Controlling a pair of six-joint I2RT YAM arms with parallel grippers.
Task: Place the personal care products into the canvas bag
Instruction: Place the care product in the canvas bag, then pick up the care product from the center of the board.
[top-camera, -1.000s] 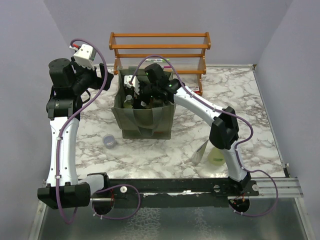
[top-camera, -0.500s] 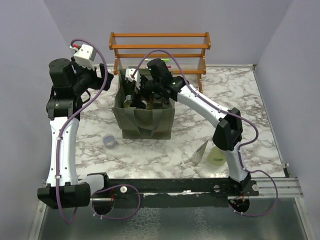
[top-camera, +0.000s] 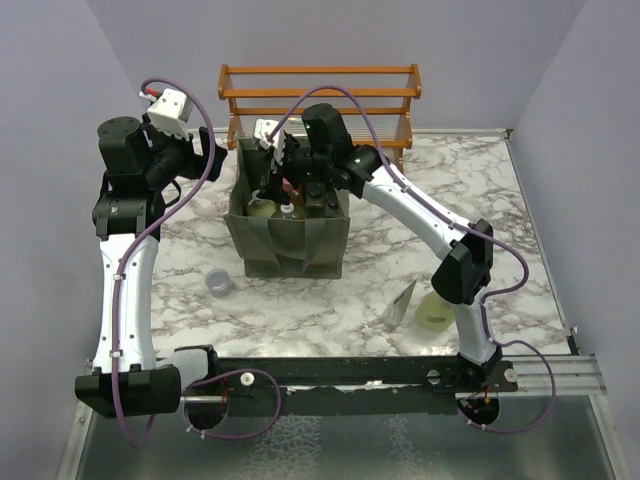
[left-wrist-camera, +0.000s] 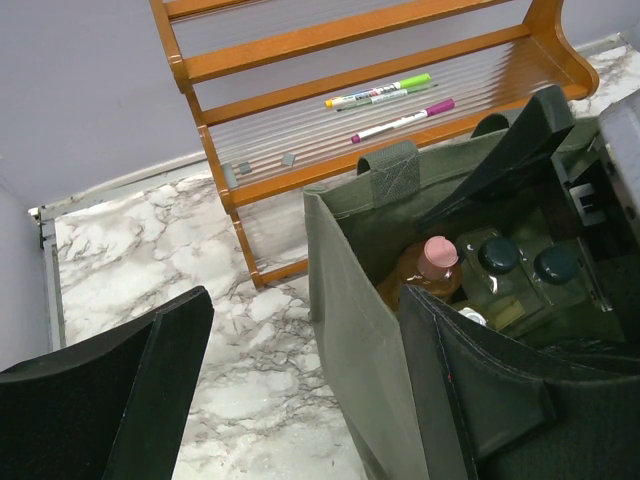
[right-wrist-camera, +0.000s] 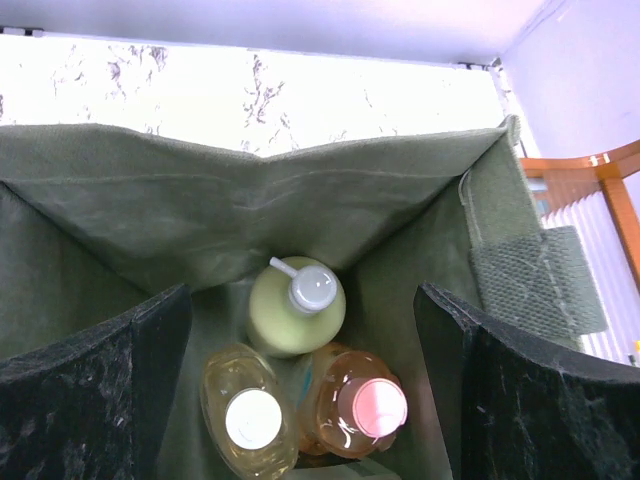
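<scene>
The olive-green canvas bag stands open in the middle of the table. My right gripper hovers over its mouth, open and empty. Below it, inside the bag, stand a pale green pump bottle, an amber bottle with a white cap and an orange bottle with a pink cap. The left wrist view also shows two dark-capped bottles in there. My left gripper is open, its jaws in the air to the left of the bag. A grey pouch and a pale green bottle lie on the table by the right arm.
An orange-brown wooden rack stands right behind the bag, with green and pink marker pens on its shelf. A small lavender cup sits on the marble table in front of the bag to the left.
My right gripper has risen out of the bag, and the bottles in the bag now show. The left arm has not moved.
</scene>
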